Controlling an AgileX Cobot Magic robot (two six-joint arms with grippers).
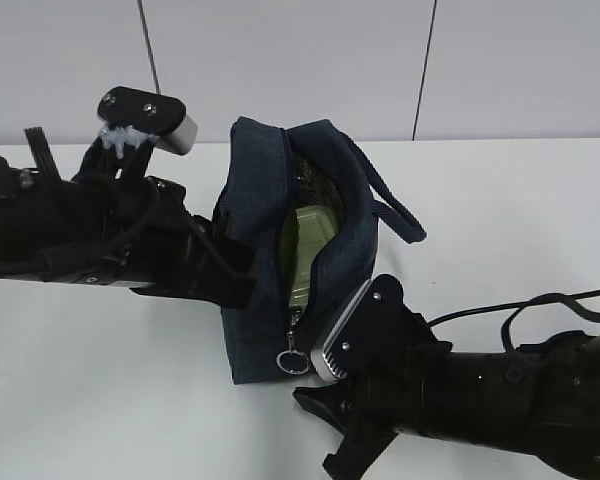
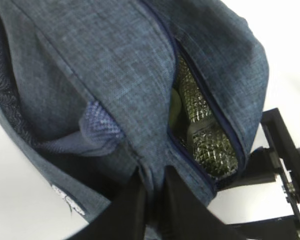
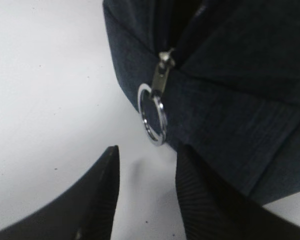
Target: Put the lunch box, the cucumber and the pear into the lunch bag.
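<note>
1. Exterior view: lunch bag (image 1: 270, 200) standing mid-frame on the white table (image 1: 100, 400), zipper undone and mouth gaping upward. Left gripper (image 1: 242, 280) pressed against the bag's left wall at centre-left, fingertips hidden in shadow; seemingly there to brace the fabric and keep the mouth spread. Right gripper (image 1: 338, 432) low at bottom centre, just below the bag's near end and the silver ring pull (image 1: 292, 359), apparently poised to reach for it. Pale sage-green lid of the lunch box (image 1: 307, 255) showing inside the opening, set on edge. Cucumber and pear nowhere on the table; whether already inside cannot be told here.

2. Left wrist view: two dark fingers (image 2: 127, 210) at bottom centre pinched narrow on a fold of navy cloth beside the zipper, likely holding the slit open. Through the gap at centre-right, silver quilted lining (image 2: 210, 145) and a pale green sliver, probably the lunch box; dark shape lower in the gap not identifiable.

3. Right wrist view: ring pull hanging from the slider at centre against the bag's end wall. Pincer spread wide in the lower frame, holding nothing, ring above and between the tips, apart from both. Right finger (image 3: 205, 200) close against the fabric.
</note>
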